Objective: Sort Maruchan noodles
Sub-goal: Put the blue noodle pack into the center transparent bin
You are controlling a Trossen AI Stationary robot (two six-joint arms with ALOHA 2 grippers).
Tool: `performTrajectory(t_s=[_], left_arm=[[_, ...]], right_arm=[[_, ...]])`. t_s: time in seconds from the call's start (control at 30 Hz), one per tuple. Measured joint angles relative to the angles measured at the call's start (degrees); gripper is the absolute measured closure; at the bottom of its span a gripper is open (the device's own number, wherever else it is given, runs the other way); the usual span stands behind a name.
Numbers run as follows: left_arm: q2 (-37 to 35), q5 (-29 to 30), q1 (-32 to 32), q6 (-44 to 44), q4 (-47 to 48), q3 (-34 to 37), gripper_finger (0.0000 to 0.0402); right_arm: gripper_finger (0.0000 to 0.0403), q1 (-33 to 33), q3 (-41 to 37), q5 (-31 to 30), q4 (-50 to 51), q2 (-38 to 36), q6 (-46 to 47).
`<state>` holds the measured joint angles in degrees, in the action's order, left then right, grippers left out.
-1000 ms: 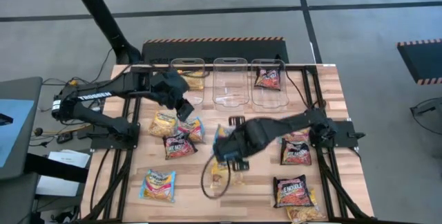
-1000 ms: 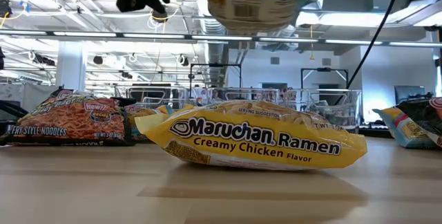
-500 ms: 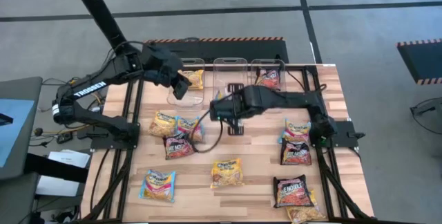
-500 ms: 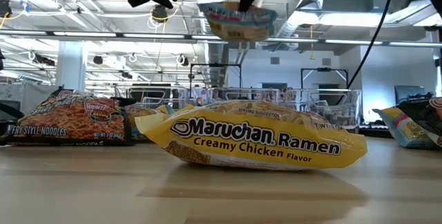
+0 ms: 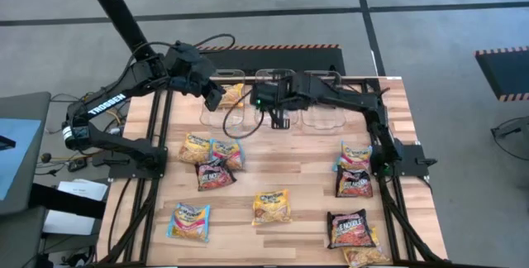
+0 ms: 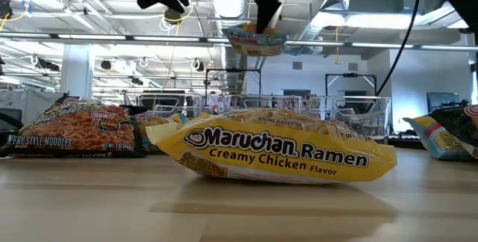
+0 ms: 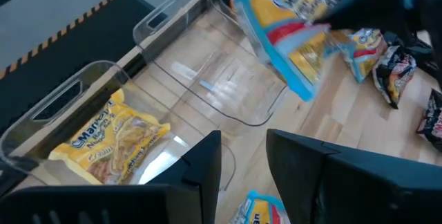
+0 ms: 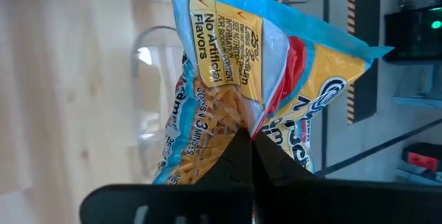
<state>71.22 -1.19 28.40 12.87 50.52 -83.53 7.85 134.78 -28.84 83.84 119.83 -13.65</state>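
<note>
A light blue noodle packet (image 8: 242, 79) hangs in the air, pinched tight in the right hand (image 5: 266, 102). It hangs just over the middle clear bin (image 5: 277, 78), at 12 o'clock on the counter (image 5: 306, 193). The left hand (image 5: 213, 94) hovers over the left bin (image 5: 223, 76), at 11 o'clock, with its fingers a little apart and nothing in them. A yellow packet (image 7: 114, 144) lies inside that left bin. The right bin (image 5: 324, 115) holds a dark packet (image 5: 321, 94). More packets lie on the counter. A yellow Creamy Chicken packet (image 6: 276, 154) sits near the middle, at 6 o'clock from the bins. A small pile of packets (image 5: 211, 159) lies at 9 o'clock.
</note>
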Motion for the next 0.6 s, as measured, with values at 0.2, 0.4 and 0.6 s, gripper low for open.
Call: performTrajectory(t_s=[0.2, 0.4, 0.6], left_arm=[[0.0, 0.0, 0.0, -0.7, 0.0, 0.0, 0.0299], [0.0, 0.0, 0.0, -0.7, 0.0, 0.0, 0.0299], [0.0, 0.0, 0.0, -0.2, 0.0, 0.0, 0.0299]], right_arm=[[0.0400, 5.2, 0.0, 0.0, -1.6, 0.0, -6.1], [0.0400, 10.2, 0.0, 0.1, -4.7, 0.0, -12.1], [0.0400, 13.6, 0.0, 0.2, -6.4, 0.6, -17.5]])
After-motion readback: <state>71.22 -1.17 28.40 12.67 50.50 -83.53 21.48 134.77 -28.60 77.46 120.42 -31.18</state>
